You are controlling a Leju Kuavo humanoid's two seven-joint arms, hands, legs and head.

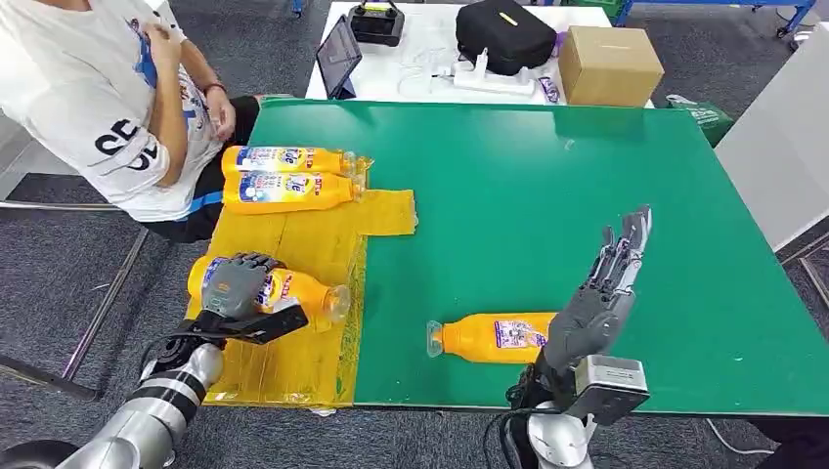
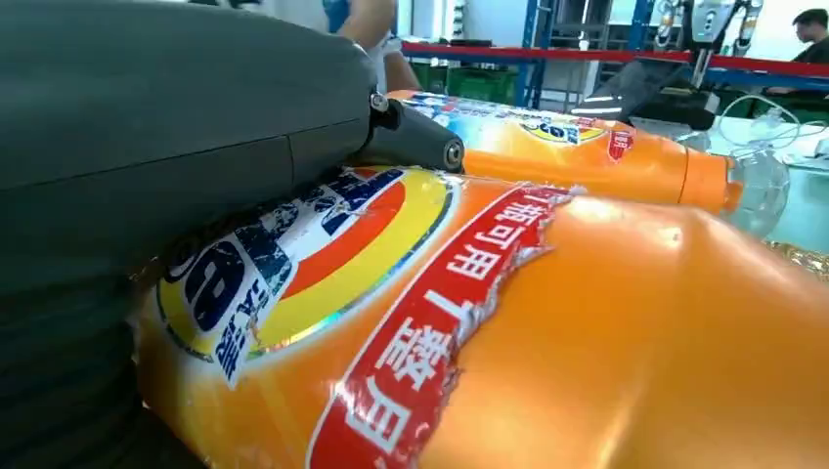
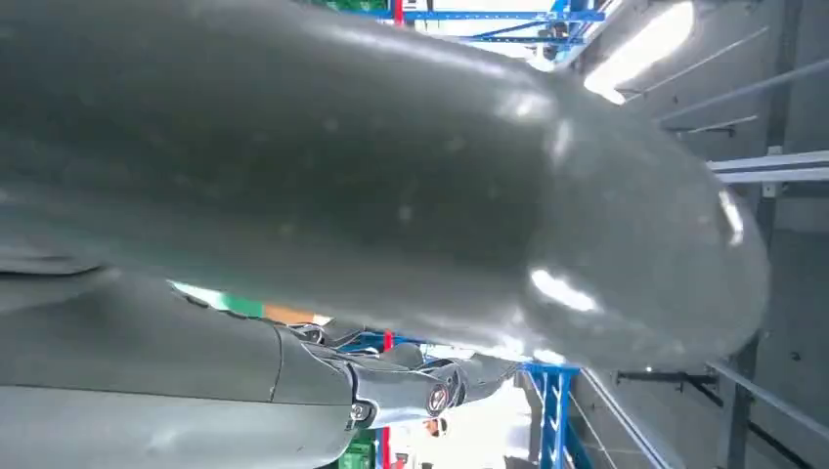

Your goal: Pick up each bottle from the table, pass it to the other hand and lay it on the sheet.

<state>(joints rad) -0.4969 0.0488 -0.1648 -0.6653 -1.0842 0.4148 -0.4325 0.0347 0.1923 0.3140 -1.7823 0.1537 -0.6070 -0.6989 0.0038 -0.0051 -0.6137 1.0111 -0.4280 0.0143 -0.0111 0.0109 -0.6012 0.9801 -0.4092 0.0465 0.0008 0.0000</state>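
the left hand [image 1: 238, 285] grips an orange detergent bottle [image 1: 293, 289] on the yellow sheet [image 1: 293, 366] at the table's near-left corner. right hand [image 1: 601, 293] spread, holding nothing, above another bottle [image 1: 489, 337] by the near edge; glossy, likely slippery, best grasped mid-body.

You've got a person in a white printed T-shirt [image 1: 93, 107] seated at the far-left corner of the green table mat [image 1: 587, 225], arms bent in front of the chest. Behind the mat there's a white side table [image 1: 430, 49] w/ several items: a dark tablet [image 1: 339, 54] propped up near its left edge, a small black device w/ a handle [image 1: 376, 21] behind it, a black zipped soft case [image 1: 505, 34] in the middle, a white power strip [image 1: 489, 80] just in front of the case, and a brown cardboard box [image 1: 608, 64] at the right end. Grey carpet floor [image 1: 59, 274] all around.
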